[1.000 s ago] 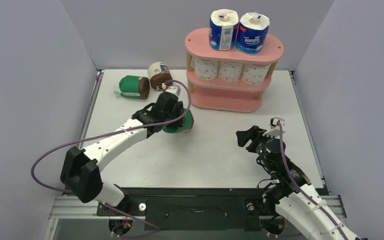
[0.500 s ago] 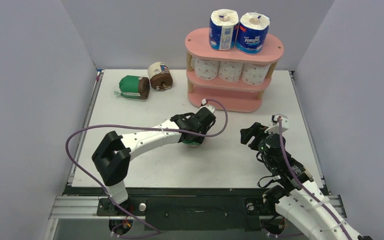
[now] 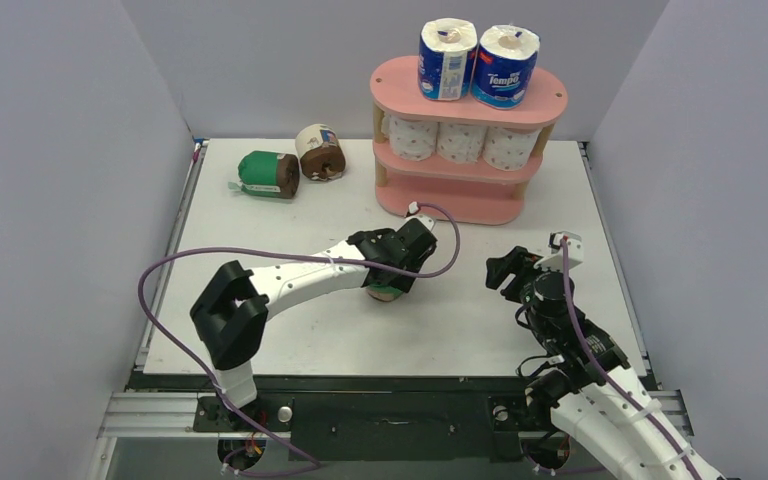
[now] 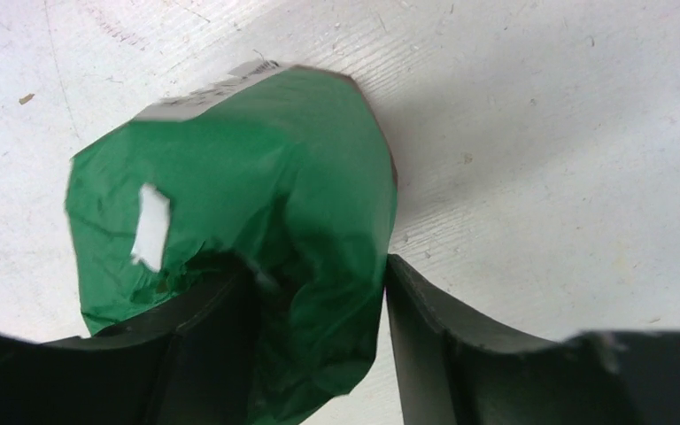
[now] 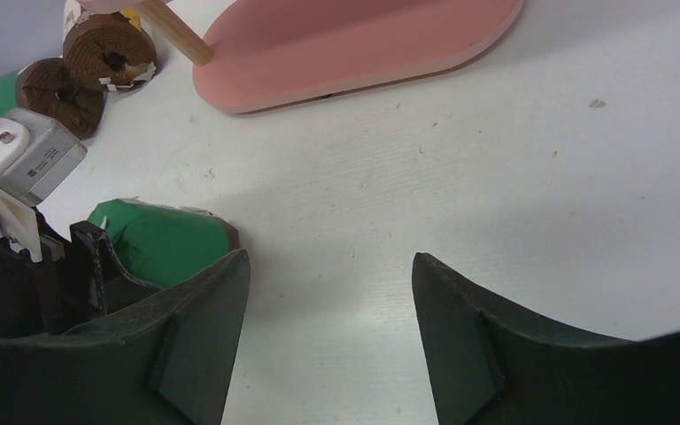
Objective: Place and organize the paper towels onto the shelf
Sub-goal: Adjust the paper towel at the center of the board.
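Note:
My left gripper (image 3: 392,278) is opening around a green-wrapped brown roll (image 4: 230,195), whose end touches the white table in front of the shelf; it also shows in the right wrist view (image 5: 164,239). My right gripper (image 3: 508,272) is open and empty, to the right of that roll, jaws wide apart (image 5: 329,328). The pink shelf (image 3: 400,80) stands at the back, with two blue-white rolls (image 3: 476,60) on the top board and three white dotted rolls (image 3: 447,140) on the middle board. Its bottom board (image 5: 363,44) is bare. A second green roll (image 3: 265,172) and a cream-wrapped roll (image 3: 318,150) lie at the back left.
Grey walls close in the table on the left, back and right. The left arm's purple cable (image 3: 260,258) loops over the table's left half. The left wrist's white camera housing (image 5: 31,164) shows in the right wrist view.
My left arm has carried the green roll to the right and down onto the table in front of the shelf. My right gripper has shifted slightly right, still open.

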{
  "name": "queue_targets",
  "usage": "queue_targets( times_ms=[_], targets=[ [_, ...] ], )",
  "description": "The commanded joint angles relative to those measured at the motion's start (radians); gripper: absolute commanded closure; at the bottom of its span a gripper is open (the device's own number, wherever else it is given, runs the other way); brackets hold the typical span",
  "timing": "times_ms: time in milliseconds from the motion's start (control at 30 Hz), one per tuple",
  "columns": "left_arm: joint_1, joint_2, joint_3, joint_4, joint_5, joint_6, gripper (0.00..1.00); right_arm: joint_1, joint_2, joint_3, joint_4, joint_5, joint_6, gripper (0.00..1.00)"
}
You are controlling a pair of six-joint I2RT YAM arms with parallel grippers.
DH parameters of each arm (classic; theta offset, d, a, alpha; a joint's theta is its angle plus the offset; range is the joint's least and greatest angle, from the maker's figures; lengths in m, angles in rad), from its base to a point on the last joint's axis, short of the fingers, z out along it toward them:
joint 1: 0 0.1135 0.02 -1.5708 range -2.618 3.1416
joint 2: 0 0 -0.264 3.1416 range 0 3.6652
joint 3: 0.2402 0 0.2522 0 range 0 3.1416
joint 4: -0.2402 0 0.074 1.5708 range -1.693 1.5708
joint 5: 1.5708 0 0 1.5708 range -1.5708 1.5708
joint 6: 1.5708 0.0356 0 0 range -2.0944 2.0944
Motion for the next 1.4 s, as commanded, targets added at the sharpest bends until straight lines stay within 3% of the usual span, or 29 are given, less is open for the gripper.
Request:
queue_targets(
  times_ms=[0,200,533,667,767,933,1067,1367],
  targets=[
    [-0.013,0.018,0.083,-0.023,-0.020,0.007,0.46,0.009,-0.017,-0.020,0.037,0.015,0.002,0.37],
    [-0.026,0.007,0.134,-0.043,-0.018,-0.008,0.31,0.009,-0.050,-0.032,0.031,0.020,-0.001,0.37],
    [-0.029,-0.013,0.132,-0.045,-0.039,-0.038,0.28,0.009,-0.089,-0.055,0.010,0.040,-0.001,0.37],
    [-0.023,-0.014,0.112,-0.034,-0.041,-0.045,0.35,0.009,-0.092,-0.066,0.015,0.039,0.004,0.37],
    [-0.017,0.006,0.113,-0.029,-0.026,-0.043,0.50,0.009,-0.093,-0.068,0.018,0.034,0.006,0.37],
    [-0.017,0.031,0.125,-0.028,-0.018,-0.037,0.58,0.010,-0.117,-0.072,0.008,0.038,0.007,0.37],
    [-0.017,0.043,0.151,-0.034,-0.018,-0.020,0.70,0.009,-0.131,-0.064,-0.014,0.051,-0.001,0.37],
    [-0.015,0.044,0.242,-0.050,-0.056,0.058,0.76,0.009,-0.201,-0.057,-0.053,0.109,0.010,0.39]
  ],
)
